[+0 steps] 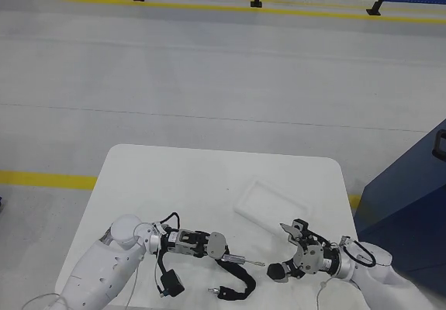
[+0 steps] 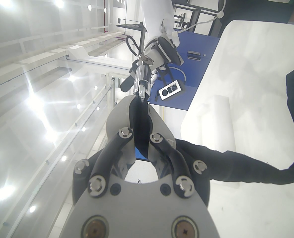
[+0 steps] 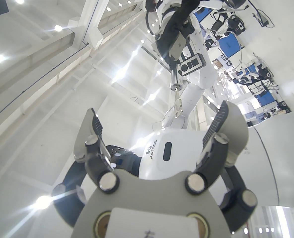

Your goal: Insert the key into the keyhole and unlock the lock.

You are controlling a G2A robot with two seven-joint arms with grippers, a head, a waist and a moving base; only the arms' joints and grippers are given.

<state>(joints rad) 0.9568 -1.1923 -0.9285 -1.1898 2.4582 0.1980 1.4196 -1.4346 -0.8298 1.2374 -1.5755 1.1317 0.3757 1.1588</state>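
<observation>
Key (image 3: 178, 104) sits in the keyhole at the end of the lock (image 1: 236, 260). Its head and a thin wire ring stick out of the silver cylinder (image 3: 175, 76). The lock is held in the air over the near part of the white counter (image 1: 168, 178), between the 2 arms.

The left claw (image 2: 139, 105) is clamped on the lock's black cable (image 1: 243, 284) just behind the cylinder. The rest of the cable loops away toward the counter's near edge, where a small metal end (image 1: 215, 291) shows.

The right claw (image 3: 159, 112) faces the key with its 2 fingers spread wide apart, gripping nothing. The key's head lies just in front of them, in line with the gap.

Farther back on the counter, well below both claws, lies a shallow white tray (image 1: 246, 194). It is rectangular and turned at an angle to the counter's edges, and its white floor shows plainly inside a low rim.

A blue cabinet (image 1: 424, 201) stands on the floor beside the counter, on the right arm's side.
</observation>
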